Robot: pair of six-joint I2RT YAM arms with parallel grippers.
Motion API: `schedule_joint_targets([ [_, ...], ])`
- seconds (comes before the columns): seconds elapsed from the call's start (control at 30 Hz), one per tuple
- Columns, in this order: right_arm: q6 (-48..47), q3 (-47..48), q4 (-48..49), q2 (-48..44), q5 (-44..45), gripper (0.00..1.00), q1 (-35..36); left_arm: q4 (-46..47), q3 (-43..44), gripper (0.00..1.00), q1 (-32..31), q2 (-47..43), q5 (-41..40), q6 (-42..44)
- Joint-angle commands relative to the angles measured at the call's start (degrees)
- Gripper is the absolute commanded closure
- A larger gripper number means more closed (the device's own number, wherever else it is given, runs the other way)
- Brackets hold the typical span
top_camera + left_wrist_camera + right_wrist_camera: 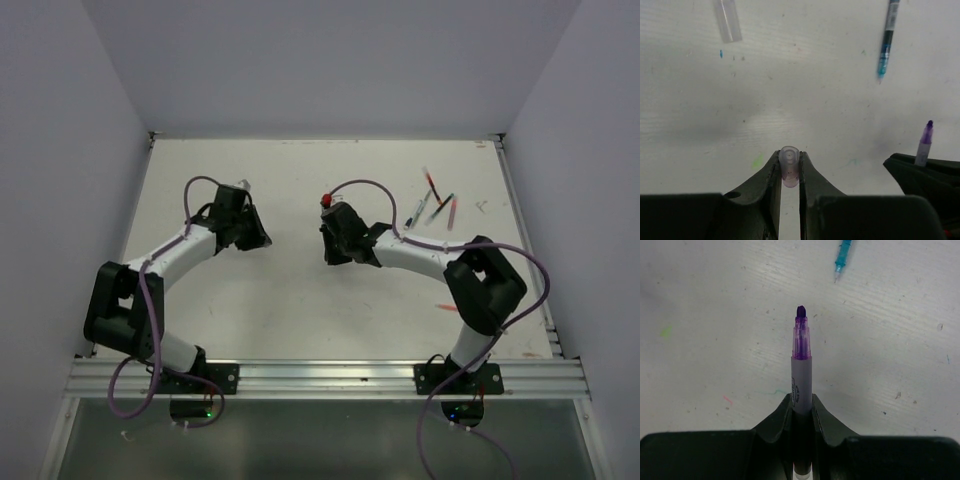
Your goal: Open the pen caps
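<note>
Cap (789, 167), small and see-through with a bit of purple in it, sits squeezed between the left jaws. Its round open end points out past them. The purple pen (801, 375) it goes with is in the right jaws, which are closed tight on its grey body. The pen's purple tip is bare and sticks out in front.

Cap and pen are apart, with a strip of white surface (296, 300) between the left arm (180, 250) and the right arm (420, 255). Both are lifted off the surface, near its middle.

A teal pen (886, 45) lies flat a little farther out, and a clear tube (727, 21) lies off to the left of it. More loose pens (437, 207) lie in a small bunch at the far right. One red pen (447, 307) lies alone by the bend of the right arm. The surface has small spots of colour on it.
</note>
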Motion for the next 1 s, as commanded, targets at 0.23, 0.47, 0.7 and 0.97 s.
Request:
schedule_joint_targets([
  [0.23, 2.0, 2.8, -3.3, 5.0, 7.2, 1.00, 0.2, -7.9, -0.9, 0.95, -5.9, 2.1, -14.5, 1.4],
  [0.47, 1.6, 4.3, -2.6, 7.8, 5.9, 0.99, 0.3, -8.8, -0.8, 0.93, -6.0, 5.1, -17.3, 1.3],
  [0.7, 2.5, 4.9, -1.8, 9.5, 5.2, 0.95, 0.2, -10.2, -0.3, 0.89, -6.1, 7.4, -17.5, 2.4],
  [0.97, 2.8, 4.3, -1.7, 9.9, 5.6, 0.86, 0.3, -11.2, -0.1, 0.81, -6.1, 8.1, -17.2, 2.8],
])
